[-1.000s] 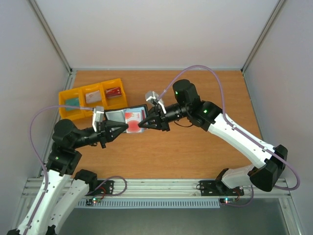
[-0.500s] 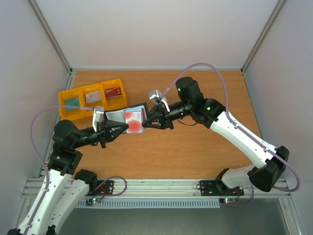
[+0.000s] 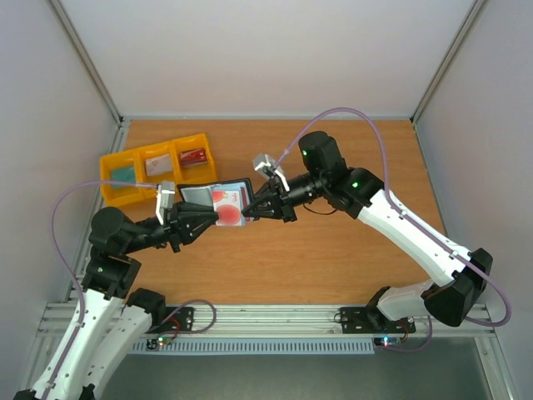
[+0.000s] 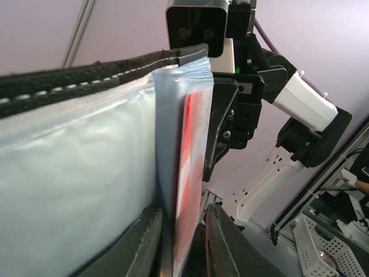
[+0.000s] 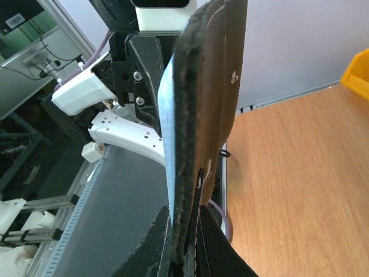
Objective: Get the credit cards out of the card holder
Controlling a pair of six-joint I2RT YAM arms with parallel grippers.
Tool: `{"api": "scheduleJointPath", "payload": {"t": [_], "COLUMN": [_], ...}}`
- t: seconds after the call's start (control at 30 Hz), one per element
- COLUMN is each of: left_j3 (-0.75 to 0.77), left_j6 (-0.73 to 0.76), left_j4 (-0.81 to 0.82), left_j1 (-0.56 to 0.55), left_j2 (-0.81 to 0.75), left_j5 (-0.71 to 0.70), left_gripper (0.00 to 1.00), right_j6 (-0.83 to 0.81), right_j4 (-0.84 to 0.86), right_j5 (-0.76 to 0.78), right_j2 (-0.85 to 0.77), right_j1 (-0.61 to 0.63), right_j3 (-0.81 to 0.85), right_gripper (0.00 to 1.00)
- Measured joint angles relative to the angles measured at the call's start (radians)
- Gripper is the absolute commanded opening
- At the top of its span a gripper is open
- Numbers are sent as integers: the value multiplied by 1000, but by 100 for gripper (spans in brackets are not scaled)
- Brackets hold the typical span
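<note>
The black card holder [image 3: 198,197] hangs open above the table between both grippers, its grey-blue pockets facing up. The white card with the big red circle [image 3: 226,207] sits in its right half. My right gripper [image 3: 247,213] is shut on the holder's right edge; in the right wrist view [image 5: 185,222] the jaws clamp the black flap [image 5: 207,86]. My left gripper [image 3: 217,218] reaches the card from the left. In the left wrist view [image 4: 183,216] its jaws stand narrowly apart on either side of the red-and-white card [image 4: 193,150] and its pocket. The other two cards are hidden but for their edges.
Three joined yellow bins [image 3: 125,193] with teal, whitish and red cards stand at the back left of the wooden table [image 3: 350,250]. A bin corner shows in the right wrist view [image 5: 358,72]. Side walls close in the table left and right.
The right arm pulled back slightly to the right, then stayed there. The left gripper stayed in place. The holder stays aloft between them.
</note>
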Motion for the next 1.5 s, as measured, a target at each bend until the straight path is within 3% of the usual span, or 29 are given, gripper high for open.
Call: {"api": "scheduleJointPath", "payload": {"t": [0.03, 0.1, 1.1, 1.3, 1.5], "left_j3": [-2, -8, -11, -11, -11], "left_j6": [-2, -8, -18, -13, -5], "left_j4": [2, 9, 13, 13, 11], "left_j1": [0, 0, -8, -8, -5], "left_j2": [-3, -6, -8, -8, -8], "left_j5": [0, -2, 40, 39, 19], "left_gripper": [4, 0, 0, 2, 11], "right_j6": [-1, -1, -126, -126, -126], "right_j4": [-4, -8, -154, -154, -165], "right_j5": [0, -6, -37, -41, -48], "right_j2": [0, 5, 11, 11, 11], "right_j1": [0, 0, -20, -21, -29], "right_j3": [0, 2, 50, 50, 51], "right_gripper": [1, 1, 1, 1, 1]}}
